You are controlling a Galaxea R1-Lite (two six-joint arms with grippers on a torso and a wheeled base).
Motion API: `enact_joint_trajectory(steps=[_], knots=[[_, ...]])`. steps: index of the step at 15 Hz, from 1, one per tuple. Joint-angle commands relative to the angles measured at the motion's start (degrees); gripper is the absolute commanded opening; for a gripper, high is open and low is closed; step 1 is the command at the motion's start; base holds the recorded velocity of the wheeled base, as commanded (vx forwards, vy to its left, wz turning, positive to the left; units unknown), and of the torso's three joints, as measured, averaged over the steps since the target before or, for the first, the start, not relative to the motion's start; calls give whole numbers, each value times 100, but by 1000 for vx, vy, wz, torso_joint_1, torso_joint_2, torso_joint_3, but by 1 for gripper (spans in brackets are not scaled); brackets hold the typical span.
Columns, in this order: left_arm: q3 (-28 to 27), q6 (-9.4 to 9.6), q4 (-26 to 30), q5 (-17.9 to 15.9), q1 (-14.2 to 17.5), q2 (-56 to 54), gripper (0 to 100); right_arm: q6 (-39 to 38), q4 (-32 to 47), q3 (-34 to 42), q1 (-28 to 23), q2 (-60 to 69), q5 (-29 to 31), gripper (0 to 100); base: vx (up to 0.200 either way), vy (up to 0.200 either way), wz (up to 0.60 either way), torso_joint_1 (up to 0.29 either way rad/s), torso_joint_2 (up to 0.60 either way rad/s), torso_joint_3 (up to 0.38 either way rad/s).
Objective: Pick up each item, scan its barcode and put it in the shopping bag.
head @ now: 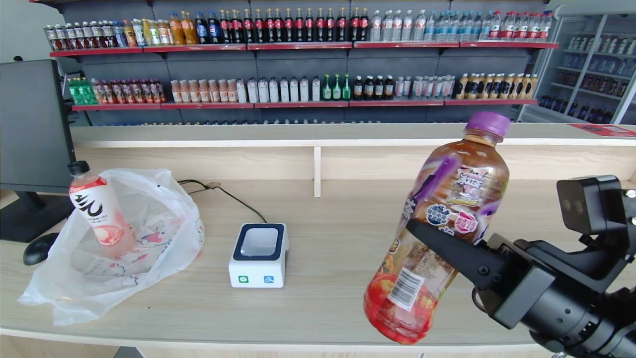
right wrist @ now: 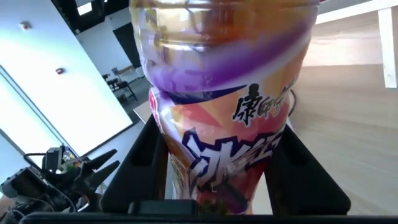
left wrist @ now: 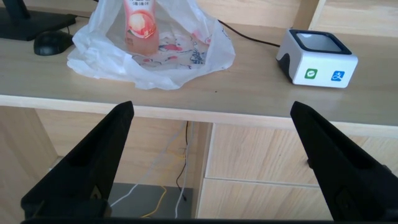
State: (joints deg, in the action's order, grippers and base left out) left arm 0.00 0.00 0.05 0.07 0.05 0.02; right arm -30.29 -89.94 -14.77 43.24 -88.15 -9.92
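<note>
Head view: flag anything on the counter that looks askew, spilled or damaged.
Nothing is spilled or damaged. The only clearly tilted thing is the purple-capped bottle, held off the counter in the right gripper, cap leaning to the robot's right. The pink bottle stands in the shopping bag, leaning slightly; the scanner sits flat.

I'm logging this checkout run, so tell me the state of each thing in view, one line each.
Tea bottle: capped, tilted, held above the counter.
Right gripper: shut on the tea bottle.
Left gripper: open, empty.
Shopping bag: open, lying on the counter.
Pink bottle: capped, upright in the shopping bag.
Scanner: on the counter, window facing up.
</note>
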Motion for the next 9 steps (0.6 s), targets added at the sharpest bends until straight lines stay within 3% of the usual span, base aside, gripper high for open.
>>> enact_joint_trajectory(steps=[1, 9], knots=[[0, 0, -5, 1, 4, -2, 100, -179, -6, -69, 71, -44, -1, 0, 0, 0, 0, 0, 0, 0], [0, 0, 4, 1, 4, -2, 100, -1884, -6, -272, 79, 96, -1, 0, 0, 0, 0, 0, 0, 0]])
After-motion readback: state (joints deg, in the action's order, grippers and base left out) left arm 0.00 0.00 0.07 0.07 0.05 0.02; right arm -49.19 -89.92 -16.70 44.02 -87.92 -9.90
